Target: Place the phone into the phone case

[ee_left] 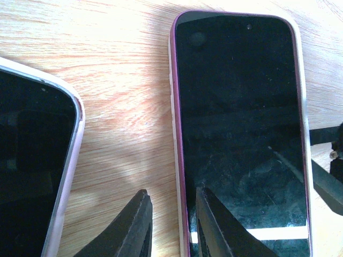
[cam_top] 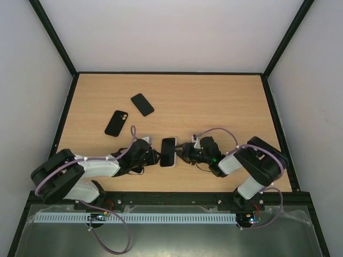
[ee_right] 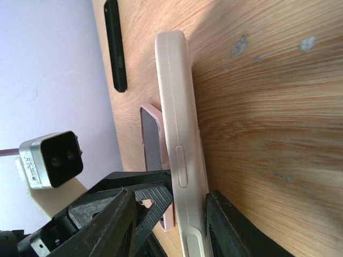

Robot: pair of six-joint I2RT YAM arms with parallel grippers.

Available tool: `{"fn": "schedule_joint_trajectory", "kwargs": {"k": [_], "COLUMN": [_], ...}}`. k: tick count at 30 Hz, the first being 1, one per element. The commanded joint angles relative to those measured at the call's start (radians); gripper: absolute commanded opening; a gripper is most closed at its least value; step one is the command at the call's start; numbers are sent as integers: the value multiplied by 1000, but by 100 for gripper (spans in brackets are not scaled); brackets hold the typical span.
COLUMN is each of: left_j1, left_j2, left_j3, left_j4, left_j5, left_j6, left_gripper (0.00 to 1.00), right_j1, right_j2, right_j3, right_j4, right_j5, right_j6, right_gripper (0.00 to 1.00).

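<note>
The phone (cam_top: 168,151), with a dark screen (ee_left: 241,134) and a magenta rim, lies face up inside a cream phone case (ee_left: 303,107) on the wooden table between both arms. My left gripper (cam_top: 156,157) is at its left long edge. In the left wrist view the left gripper (ee_left: 171,191) straddles that edge with a gap, one finger over the table and one over the screen. My right gripper (cam_top: 181,152) is at the opposite edge. In the right wrist view the right gripper (ee_right: 170,194) has one finger against the underside of the case (ee_right: 179,123) and the other well clear of the screen.
Another phone in a pale pink case (ee_left: 32,160) lies just left of the left gripper. Two black phone-shaped items (cam_top: 116,123) (cam_top: 142,104) lie further back on the left. A black frame (cam_top: 278,134) borders the table.
</note>
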Motion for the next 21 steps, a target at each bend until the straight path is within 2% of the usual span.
{"fn": "schedule_joint_trajectory", "kwargs": {"k": [1, 5, 12, 16, 21], "left_j1": [3, 3, 3, 3, 9], "left_j2": [25, 41, 49, 41, -46], "left_j3": [-8, -7, -4, 0, 7], "left_j4": [49, 66, 77, 64, 4], "left_j5": [25, 36, 46, 52, 49], "left_j6": [3, -1, -5, -11, -13], "left_gripper": [25, 25, 23, 23, 29], "right_j1": [4, 5, 5, 4, 5], "right_j2": [26, 65, 145, 162, 156], "right_j3": [18, 32, 34, 31, 14], "right_j4": [51, 55, 171, 188, 214], "right_j5": [-17, -24, -63, -66, -82], "right_j6": [-4, -24, 7, -2, -25], "right_gripper": [35, 30, 27, 15, 9]}}
